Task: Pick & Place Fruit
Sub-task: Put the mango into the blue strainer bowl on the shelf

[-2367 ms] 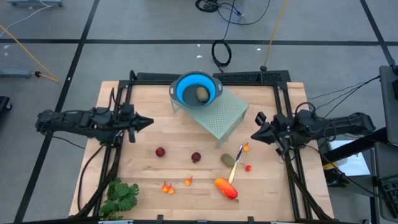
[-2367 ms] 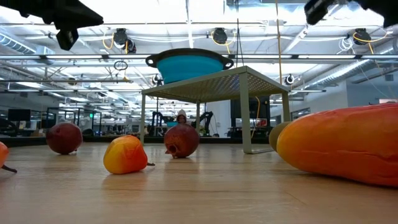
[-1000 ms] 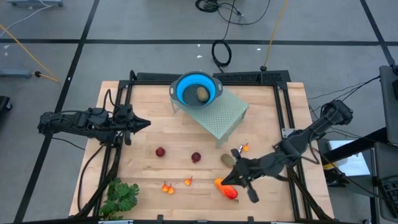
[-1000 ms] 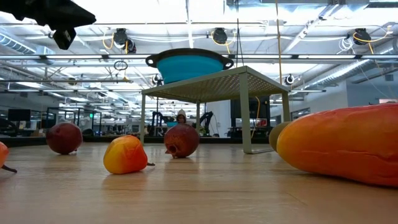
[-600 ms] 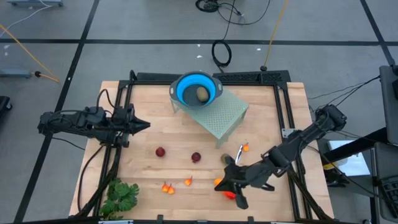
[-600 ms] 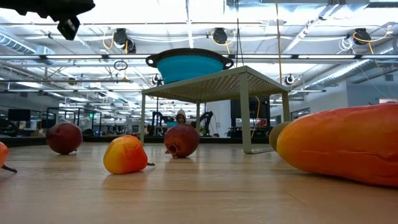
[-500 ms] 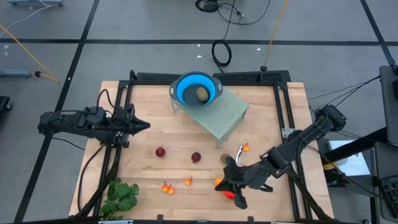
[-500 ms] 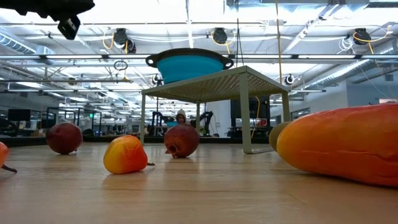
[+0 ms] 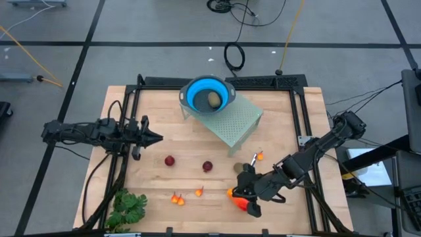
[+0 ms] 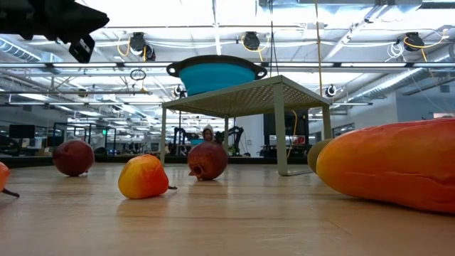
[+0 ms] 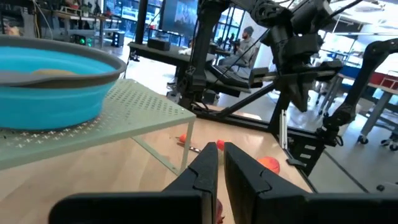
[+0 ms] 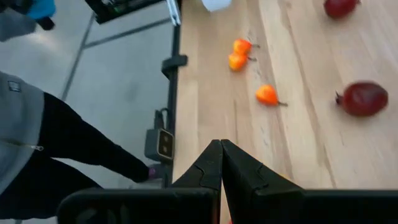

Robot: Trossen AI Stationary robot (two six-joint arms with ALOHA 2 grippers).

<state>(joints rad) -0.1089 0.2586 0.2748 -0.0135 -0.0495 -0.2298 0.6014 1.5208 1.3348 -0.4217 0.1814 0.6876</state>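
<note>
Two claws are pressed together: the left claw [image 9: 158, 138] hangs empty over the desk's [image 9: 158, 187] left side, above a dark red ball [image 9: 170, 160]. Farther right lie a second red ball [image 9: 207, 166], tiny orange-red bits [image 9: 177, 197] and an olive-brown oval [image 9: 214, 99] in the blue bowl [image 9: 195, 92]. The right claw [image 9: 241, 189] sits at the longer orange-red piece [image 9: 252, 208], holding nothing.

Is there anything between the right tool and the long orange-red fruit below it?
Nothing visible stands between them. In the high view the right tool, fingers shut, hangs directly over the long orange-red fruit and covers part of it. The yellow-handled knife lies close beside it, toward the rack, but not between them.
</note>
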